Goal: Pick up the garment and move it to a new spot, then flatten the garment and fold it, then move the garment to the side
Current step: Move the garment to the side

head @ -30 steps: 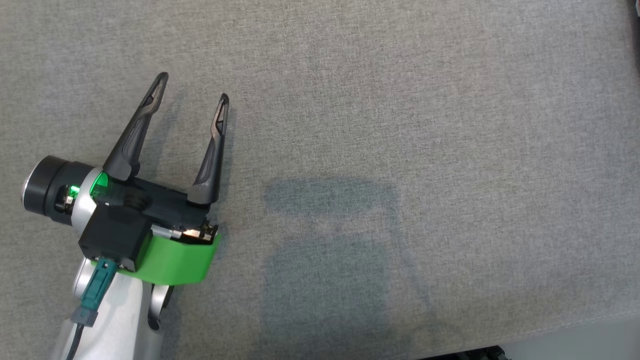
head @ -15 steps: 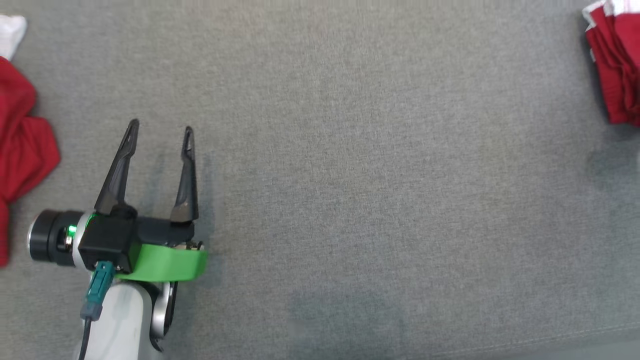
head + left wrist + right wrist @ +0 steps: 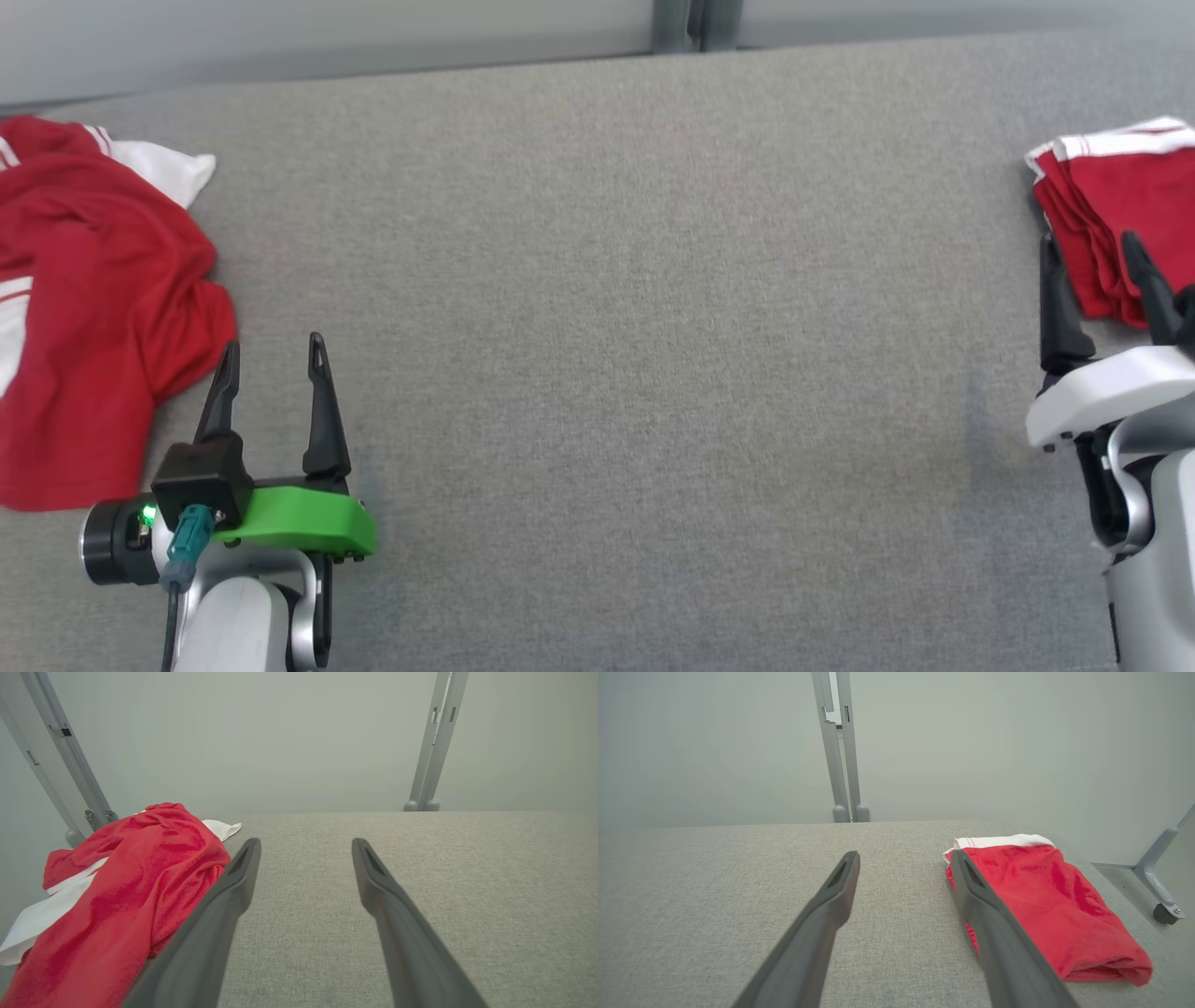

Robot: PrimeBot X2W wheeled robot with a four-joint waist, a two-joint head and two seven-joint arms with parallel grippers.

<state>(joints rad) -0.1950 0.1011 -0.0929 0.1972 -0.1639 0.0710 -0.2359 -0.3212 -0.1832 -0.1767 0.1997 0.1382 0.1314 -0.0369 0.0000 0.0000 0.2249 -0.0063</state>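
A crumpled red garment (image 3: 93, 308) with white trim lies at the table's left edge; in the left wrist view this garment (image 3: 140, 872) sits just left of my left finger. My left gripper (image 3: 273, 347) (image 3: 306, 842) is open and empty, just right of that heap. A second red garment (image 3: 1120, 196) (image 3: 1045, 896), folded flat with a white band, lies at the right edge. My right gripper (image 3: 1089, 241) (image 3: 904, 855) is open and holds nothing. Its right finger overlaps the folded piece's near left edge, and contact cannot be told.
The grey fabric table (image 3: 607, 280) stretches wide and bare between the two arms. A pale wall with grey metal posts (image 3: 686, 23) runs along the far edge. A frame leg with a caster (image 3: 1164, 912) stands off the table's right side.
The head camera has swung, bringing the table's far edge, both red garments and the right gripper into view. The left gripper stays open.
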